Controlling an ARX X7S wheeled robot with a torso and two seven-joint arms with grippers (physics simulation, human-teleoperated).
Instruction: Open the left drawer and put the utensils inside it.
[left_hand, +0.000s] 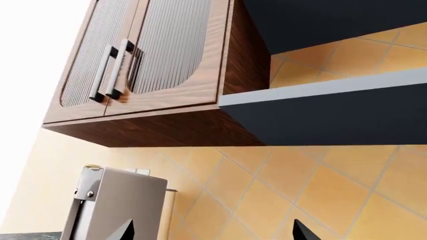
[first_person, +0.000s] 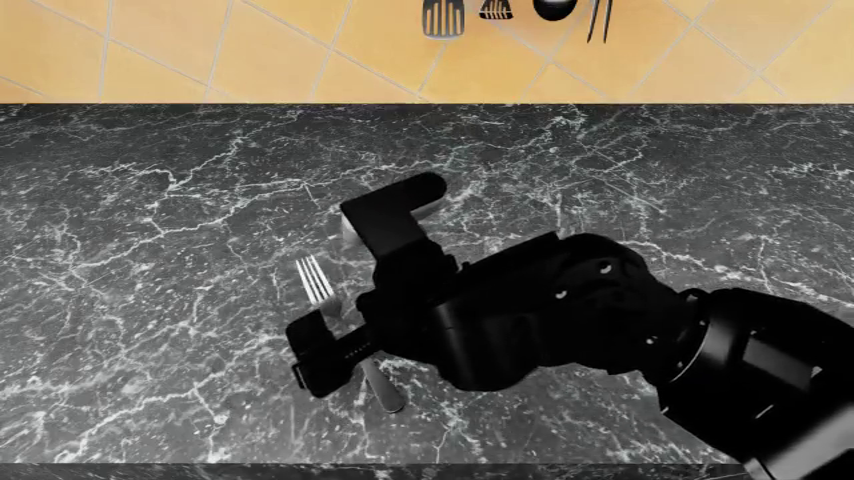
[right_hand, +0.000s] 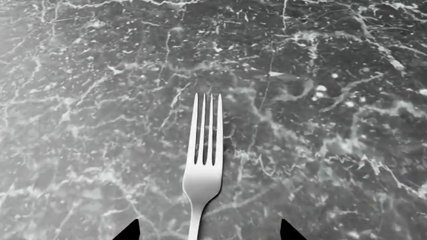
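Note:
A silver four-tined fork (first_person: 318, 285) lies on the black marble counter (first_person: 160, 250), tines toward the tiled wall. My right gripper (first_person: 350, 300) hangs just over it, and the arm hides the middle of the handle in the head view. In the right wrist view the fork (right_hand: 203, 165) is centred and its handle runs between the fingertips of the right gripper (right_hand: 207, 231), which is open and apart from it. My left gripper (left_hand: 213, 232) is open with nothing in it and faces the yellow tiled wall. The left drawer is out of view.
Small dark tools (first_person: 443, 15) hang on the yellow tiles behind the counter. The left wrist view shows a wooden wall cabinet (left_hand: 143, 55) with ribbed doors, a dark hood (left_hand: 327, 112) and a metal box (left_hand: 120, 205). The counter's front edge (first_person: 427, 468) is near.

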